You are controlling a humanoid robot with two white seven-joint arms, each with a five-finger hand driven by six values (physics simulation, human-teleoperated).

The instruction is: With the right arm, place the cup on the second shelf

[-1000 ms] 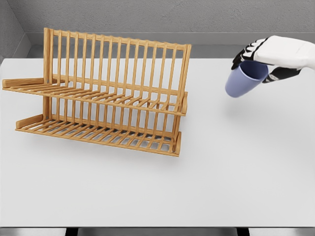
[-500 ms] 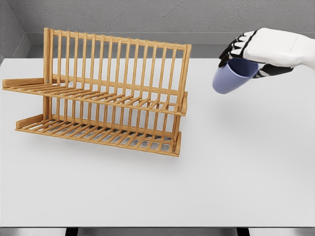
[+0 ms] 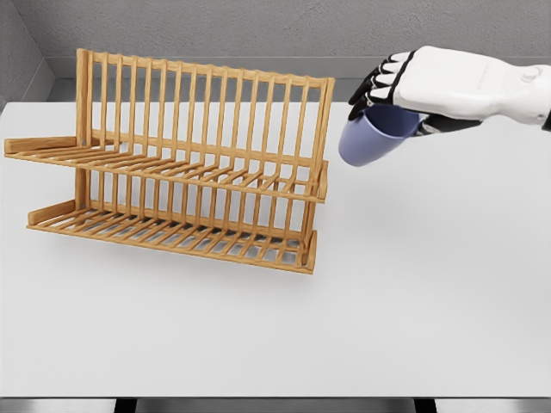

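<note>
I see the lavender cup [image 3: 372,138] tilted, held in the air above the worktop's far right, just beside the two-tier wooden rack [image 3: 185,163].

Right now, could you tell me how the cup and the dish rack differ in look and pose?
The cup is smooth, solid and blue-purple; the dish rack is open wooden slats in orange-brown. The cup hangs tilted in the air, gripped at its rim by the right robot hand; the dish rack stands on the white table. The cup is far smaller than the two-tier dish rack. Neither touches the other.
</note>
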